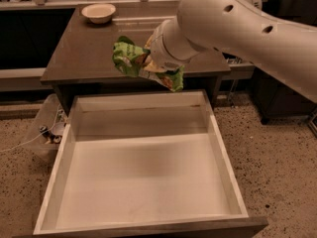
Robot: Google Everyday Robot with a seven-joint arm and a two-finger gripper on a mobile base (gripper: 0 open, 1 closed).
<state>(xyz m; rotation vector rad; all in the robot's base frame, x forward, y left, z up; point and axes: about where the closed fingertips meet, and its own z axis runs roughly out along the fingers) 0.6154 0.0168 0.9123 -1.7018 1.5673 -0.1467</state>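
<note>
Camera view: gripper (148, 63) hangs over countertop (89, 53) front edge w/ fingers clamped on green chip bag (130, 59). Open white drawer (218, 148) sits below; bowl (98, 12) at counter's far corner.

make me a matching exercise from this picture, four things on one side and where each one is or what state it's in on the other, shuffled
Things:
1. bowl
2. drawer
3. bag
4. gripper

Places or states:
a. pulled open, nothing visible inside
b. at the far left corner of the table
c. above the table's front edge, at the end of the white arm
d. green, crumpled, held up in the air

Pairs: 1-b, 2-a, 3-d, 4-c
</note>
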